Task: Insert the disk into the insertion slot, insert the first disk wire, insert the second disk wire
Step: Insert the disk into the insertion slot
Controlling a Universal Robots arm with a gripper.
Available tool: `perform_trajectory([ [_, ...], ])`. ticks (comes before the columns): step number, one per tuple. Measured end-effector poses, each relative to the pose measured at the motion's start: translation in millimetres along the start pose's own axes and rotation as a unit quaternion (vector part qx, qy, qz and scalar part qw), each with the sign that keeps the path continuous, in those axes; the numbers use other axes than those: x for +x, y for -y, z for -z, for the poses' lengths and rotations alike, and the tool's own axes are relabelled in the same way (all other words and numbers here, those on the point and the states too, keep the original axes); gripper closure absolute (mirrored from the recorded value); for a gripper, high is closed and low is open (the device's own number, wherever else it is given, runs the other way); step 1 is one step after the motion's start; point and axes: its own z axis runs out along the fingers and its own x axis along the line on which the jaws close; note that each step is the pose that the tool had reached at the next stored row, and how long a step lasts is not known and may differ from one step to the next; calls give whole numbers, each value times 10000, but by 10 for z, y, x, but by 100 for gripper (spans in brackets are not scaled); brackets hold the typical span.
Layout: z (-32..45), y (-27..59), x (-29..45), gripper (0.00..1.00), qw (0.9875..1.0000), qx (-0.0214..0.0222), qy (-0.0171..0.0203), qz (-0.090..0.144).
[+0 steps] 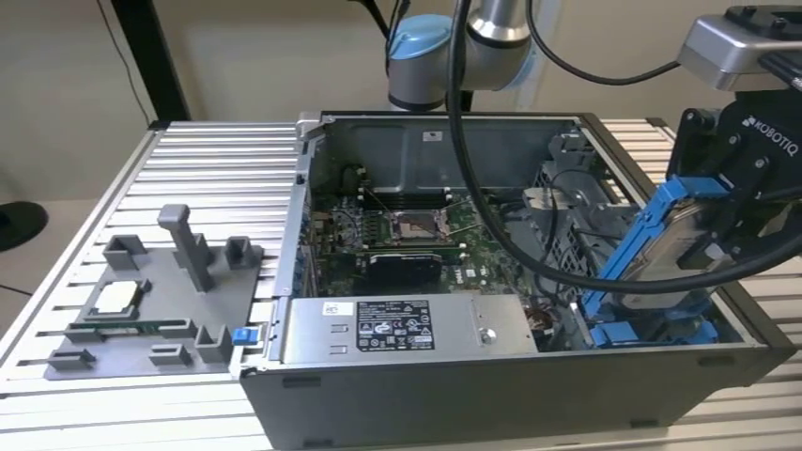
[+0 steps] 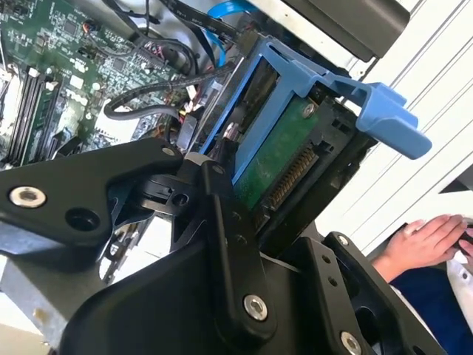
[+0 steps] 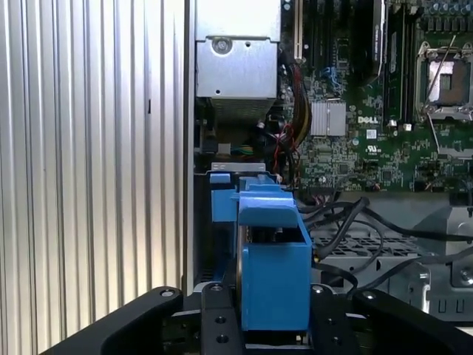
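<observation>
Gripping the disk (image 3: 275,281) on edge, the gripper (image 3: 272,325) has its jaws closed on the two flat faces, probably so the thin blue plastic carrier can meet the rails. The disk hangs tilted just above the slot (image 1: 633,334), at the case (image 1: 501,395) corner on the exterior view's right. The slot has blue plastic rails and perforated grey metal walls.

Blue-framed silver disk (image 1: 660,235), tilted steeply on edge, lower end over the blue-railed insertion slot (image 1: 645,334), not seated
</observation>
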Motion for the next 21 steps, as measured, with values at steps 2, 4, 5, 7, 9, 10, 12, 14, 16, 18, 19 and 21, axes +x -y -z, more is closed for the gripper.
perform_trajectory([
  [2, -19, -7, 0, 100, 10000, 0, -5, 0],
  [4, -43, -8, 0, 100, 10000, 0, -6, 1],
  [5, -58, -9, 1, 100, 10000, 0, -5, 0],
  [7, -93, -9, 0, 100, 10000, 0, -6, 0],
  [9, -130, -7, 0, 100, 10000, 0, -5, 1],
  [10, -148, -7, 0, 100, 10000, 0, -5, 0],
  [12, -182, -6, 0, 100, 10000, 0, -6, 0],
  [14, -219, -4, 0, 100, 10000, 0, -5, 0],
  [16, -256, -3, 1, 100, 10000, 0, -5, 0],
  [18, -292, -2, 2, 100, 10000, 0, -5, 0],
  [19, -311, -1, 2, 100, 10000, 0, -5, 0],
  [21, -314, -1, 3, 100, 10000, 0, -5, 0],
])
